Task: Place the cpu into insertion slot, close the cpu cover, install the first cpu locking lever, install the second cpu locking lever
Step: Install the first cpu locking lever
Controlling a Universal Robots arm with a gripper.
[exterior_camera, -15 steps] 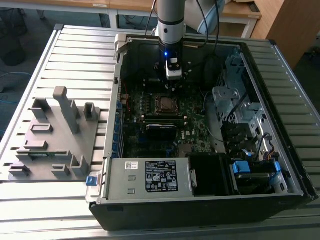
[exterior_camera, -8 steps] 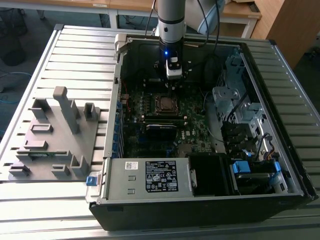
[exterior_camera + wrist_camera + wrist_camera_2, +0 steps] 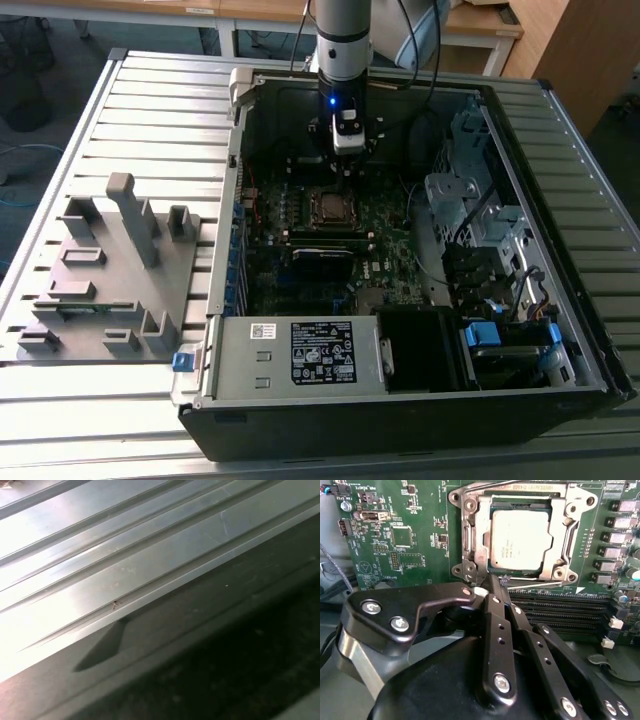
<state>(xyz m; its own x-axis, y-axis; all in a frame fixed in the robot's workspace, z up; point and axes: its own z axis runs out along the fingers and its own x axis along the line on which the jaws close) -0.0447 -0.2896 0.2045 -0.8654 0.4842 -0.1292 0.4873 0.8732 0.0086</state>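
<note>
In the second wrist view the cpu, a dull silver square, lies in the insertion slot. The silvery cpu cover lies flat around it, with the chip showing through its cut-out. A thin wire locking lever runs along the socket edge nearest my fingers. My gripper is shut, its black fingertips pressed together right at the end of that lever, by the socket's corner. In the exterior view the gripper hangs just above the socket inside the open computer case.
Long black memory slots lie beside the socket on the green motherboard. The case walls, the power supply and the drive cages ring the work area. A grey fixture stands on the ribbed table at the exterior view's left.
</note>
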